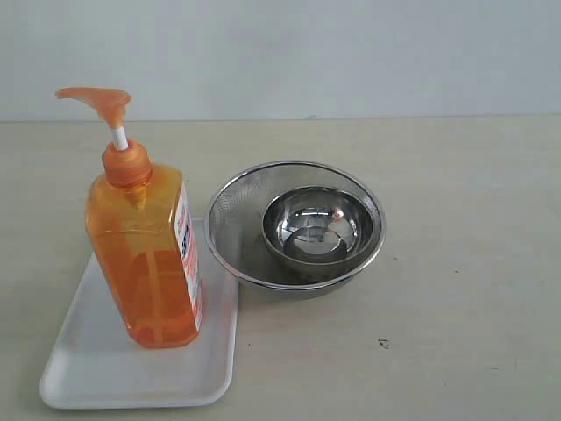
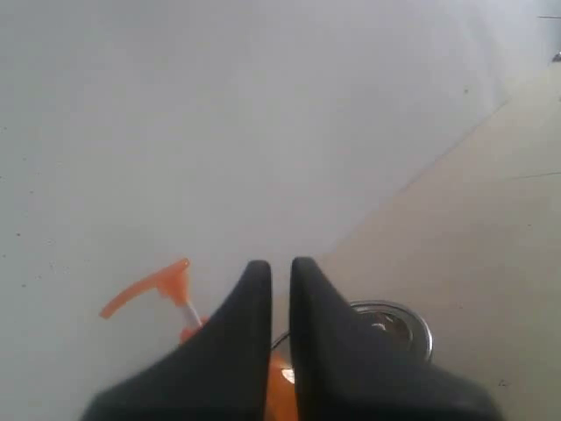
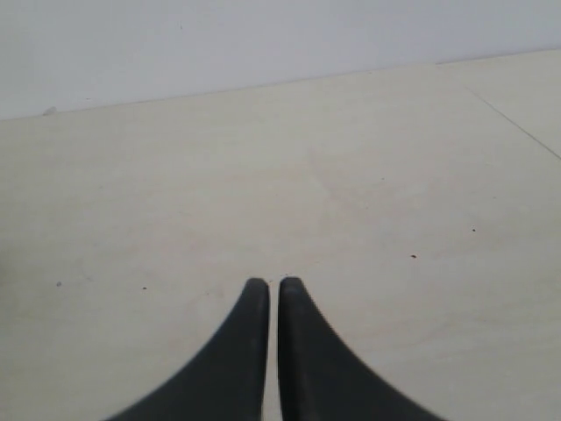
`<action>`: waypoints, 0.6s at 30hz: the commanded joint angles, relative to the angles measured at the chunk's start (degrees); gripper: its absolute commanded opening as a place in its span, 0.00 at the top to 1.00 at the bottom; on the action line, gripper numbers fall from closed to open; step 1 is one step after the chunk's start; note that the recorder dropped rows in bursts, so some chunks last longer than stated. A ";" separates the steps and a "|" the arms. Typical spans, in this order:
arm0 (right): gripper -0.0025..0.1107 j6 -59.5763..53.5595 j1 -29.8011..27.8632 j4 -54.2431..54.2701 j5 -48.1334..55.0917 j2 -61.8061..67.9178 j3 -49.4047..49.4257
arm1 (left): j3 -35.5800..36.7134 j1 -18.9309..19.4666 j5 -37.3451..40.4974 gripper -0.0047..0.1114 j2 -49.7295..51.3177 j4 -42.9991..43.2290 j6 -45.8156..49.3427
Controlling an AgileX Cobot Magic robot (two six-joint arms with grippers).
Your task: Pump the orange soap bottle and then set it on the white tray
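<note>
Closest to you in the wrist views are the two tools. Your left gripper (image 2: pixel 280 267) has its black fingers drawn nearly together with only a thin slit between them and nothing in it. Your right gripper (image 3: pixel 267 285) is pressed together the same way, empty, above bare table. Neither one shows in the exterior view. In that view the white tray (image 1: pixel 96 368) lies at the front left of the table (image 1: pixel 456 263), its near rim close to the bottom edge. The orange soap bottle (image 1: pixel 145 254) stands upright on the tray, toward its far right part, free of both tools, with its white-and-red label (image 1: pixel 187 250) on the side facing right. Its pump head (image 1: pixel 101 101) sits raised on the white stem, spout pointing left; past your left fingers you see that same pump head (image 2: pixel 149 288). Just beside the tray's far right corner sits a mesh steel bowl (image 1: pixel 232 224), and you cannot tell whether the two touch. A smaller shiny steel bowl (image 1: pixel 317 230) rests inside the mesh one. Farther back, the table runs bare to the pale wall (image 1: pixel 351 53).
</note>
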 commanded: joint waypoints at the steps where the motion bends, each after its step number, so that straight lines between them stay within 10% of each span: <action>1: 0.97 -0.14 -0.14 -0.18 -0.31 -0.24 0.22 | 0.25 -0.30 3.99 0.92 -0.03 0.87 6.70; 10: 0.97 -0.14 -0.14 -0.18 -0.31 -0.24 0.22 | 0.25 -0.30 9.11 0.92 -0.03 0.87 12.60; 18: 0.97 -0.14 -0.14 -0.18 -0.31 -0.24 0.22 | 3.01 -0.30 40.05 0.92 -0.03 -7.13 -9.98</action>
